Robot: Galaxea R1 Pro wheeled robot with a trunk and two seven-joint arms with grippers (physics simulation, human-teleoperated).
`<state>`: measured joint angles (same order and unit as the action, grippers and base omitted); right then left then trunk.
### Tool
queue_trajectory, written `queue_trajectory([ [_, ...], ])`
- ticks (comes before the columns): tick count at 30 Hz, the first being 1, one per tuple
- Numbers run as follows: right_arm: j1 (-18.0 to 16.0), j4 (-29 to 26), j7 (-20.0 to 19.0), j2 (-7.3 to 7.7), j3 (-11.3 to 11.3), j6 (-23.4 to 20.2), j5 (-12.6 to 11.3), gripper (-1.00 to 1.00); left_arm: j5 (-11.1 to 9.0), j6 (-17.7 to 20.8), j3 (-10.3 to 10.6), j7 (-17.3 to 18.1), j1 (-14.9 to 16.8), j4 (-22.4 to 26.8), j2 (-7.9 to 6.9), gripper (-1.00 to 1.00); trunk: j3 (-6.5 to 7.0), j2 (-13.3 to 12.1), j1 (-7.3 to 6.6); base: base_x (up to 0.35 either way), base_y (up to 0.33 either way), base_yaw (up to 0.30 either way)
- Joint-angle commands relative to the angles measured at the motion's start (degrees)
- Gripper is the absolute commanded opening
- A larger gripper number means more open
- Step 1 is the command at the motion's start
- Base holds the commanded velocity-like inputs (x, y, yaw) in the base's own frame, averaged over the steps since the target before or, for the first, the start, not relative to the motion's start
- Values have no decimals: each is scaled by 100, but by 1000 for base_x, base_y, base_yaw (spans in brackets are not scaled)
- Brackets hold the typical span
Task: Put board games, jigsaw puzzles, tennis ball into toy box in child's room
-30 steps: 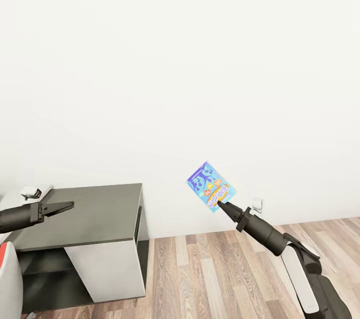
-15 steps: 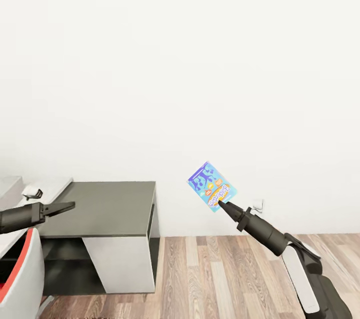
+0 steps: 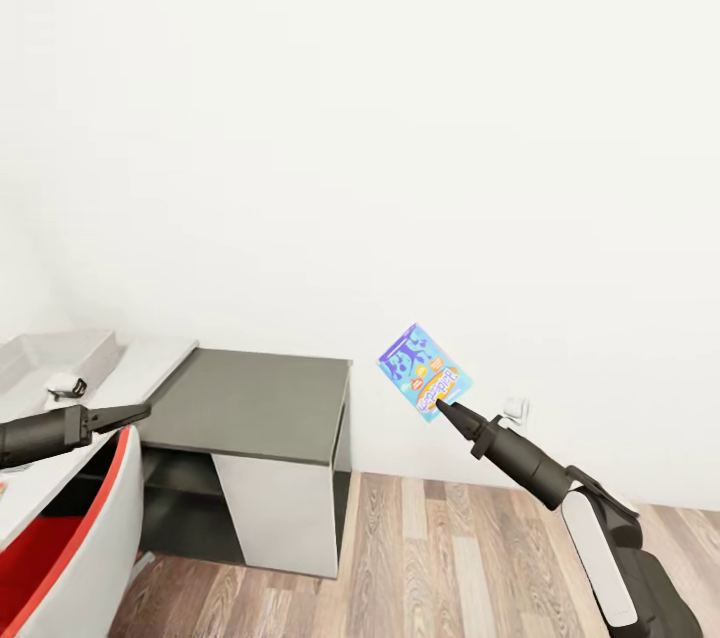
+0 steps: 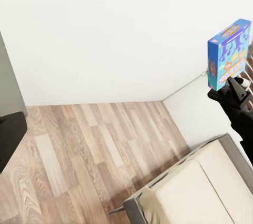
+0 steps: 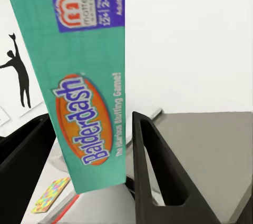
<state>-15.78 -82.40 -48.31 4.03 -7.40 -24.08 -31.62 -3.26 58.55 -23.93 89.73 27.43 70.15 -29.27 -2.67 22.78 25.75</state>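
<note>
In the head view the right gripper [image 3: 441,407] pinches the lower edge of the blue Balderdash board game [image 3: 424,372], holding it tilted in the air above the wood-plank floor [image 3: 450,558]. The left gripper [image 3: 140,408] holds nothing, its fingers wide apart. Behind it stands the dark-grey-topped desk [image 3: 255,398] against the white wall [image 3: 400,118]. In the right wrist view, a jigsaw puzzle [image 5: 50,193] lies beyond the box.
</note>
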Motion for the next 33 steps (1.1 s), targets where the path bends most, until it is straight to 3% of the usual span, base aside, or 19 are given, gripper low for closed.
queue_trajectory([
  [1, -4, -4, -2, 1, -3, -56, -55, -100, 9, 61, 2, 27, 8, -1, 0, 100, -13, 14, 4, 0, 0, 287],
  [8, -4, 3, 43, -7, 2, -142, -55, -100, 10, 60, 10, 27, 8, -1, 0, 100, -13, 14, 4, 0, 0, 287],
  [21, -11, 12, 502, -25, 5, -447, -73, -100, 10, 60, 19, 27, 8, -1, 6, 100, -13, 14, 4, 0, 0, 287],
  [33, -13, -9, 546, -18, 114, -545, -105, -100, 10, 60, 28, 27, 8, -1, 9, 100, -13, 14, 4, 0, 0, 221],
])
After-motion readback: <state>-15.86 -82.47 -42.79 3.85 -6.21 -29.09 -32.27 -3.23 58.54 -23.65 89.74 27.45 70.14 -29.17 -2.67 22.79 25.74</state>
